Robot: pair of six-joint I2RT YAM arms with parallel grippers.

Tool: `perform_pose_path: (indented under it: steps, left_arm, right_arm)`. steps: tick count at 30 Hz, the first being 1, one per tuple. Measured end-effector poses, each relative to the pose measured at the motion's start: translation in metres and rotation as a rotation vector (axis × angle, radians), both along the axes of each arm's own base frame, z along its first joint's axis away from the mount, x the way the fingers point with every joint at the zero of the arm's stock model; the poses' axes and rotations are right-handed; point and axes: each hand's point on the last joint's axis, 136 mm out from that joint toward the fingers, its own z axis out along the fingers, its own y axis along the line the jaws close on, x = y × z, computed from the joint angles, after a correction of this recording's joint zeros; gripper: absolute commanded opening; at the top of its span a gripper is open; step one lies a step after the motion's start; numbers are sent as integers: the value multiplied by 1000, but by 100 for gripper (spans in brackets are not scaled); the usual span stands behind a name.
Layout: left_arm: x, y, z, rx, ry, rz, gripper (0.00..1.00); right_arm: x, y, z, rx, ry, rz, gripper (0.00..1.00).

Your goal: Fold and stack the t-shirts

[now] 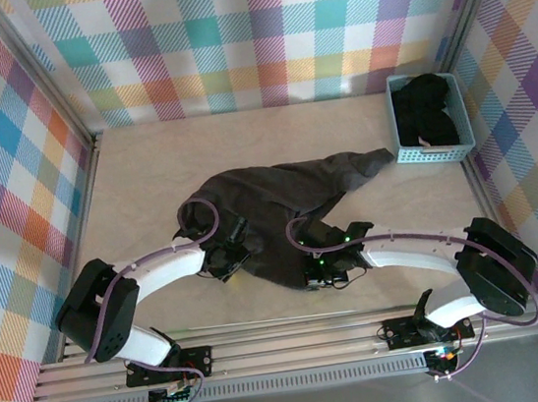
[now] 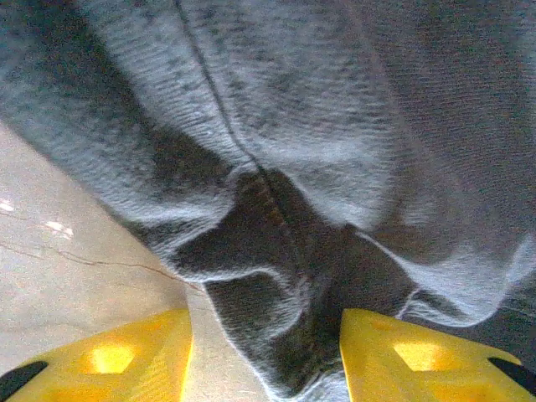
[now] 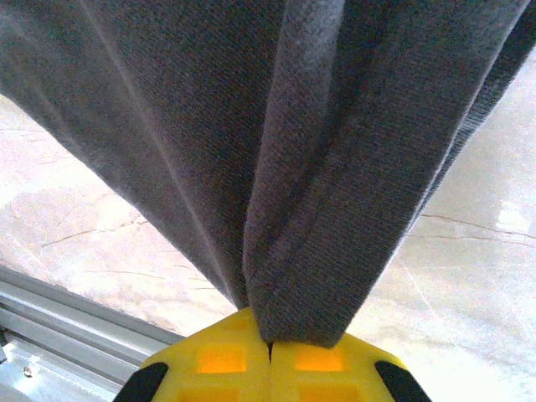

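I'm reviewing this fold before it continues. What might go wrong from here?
The right end effector pinches a bunched fold of the t-shirt, so pulling may drag it crumpled, not flat. The left end effector is open astride a rumpled seam; closing there may catch extra layers.

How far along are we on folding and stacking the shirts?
Nothing looks folded or stacked yet: one t-shirt lies crumpled on the table. In hand: the right gripper is shut on its bunched cloth; the left gripper stands open with cloth between its fingers. Left: every fold, plus the dark cloth in the basket.
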Motion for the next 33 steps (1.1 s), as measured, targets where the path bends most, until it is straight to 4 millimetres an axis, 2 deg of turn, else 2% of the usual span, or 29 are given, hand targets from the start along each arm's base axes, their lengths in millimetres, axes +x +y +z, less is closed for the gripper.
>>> perform_pose_path:
  steps: [13,21,26,33]
  left_arm:
    - [3,-15,14,-46,-11,42,43]
    - [4,-17,3,-20,21,51,38]
    - [6,-18,2,-16,25,50,29]
    - [7,-16,2,-3,14,48,6]
  right_arm:
    - [0,-1,-1,-1,2,-3,0]
    - [0,-1,-1,0,3,-7,0]
    - [-1,-1,0,3,3,-10,0]
    - [-1,-2,-1,-1,5,-10,0]
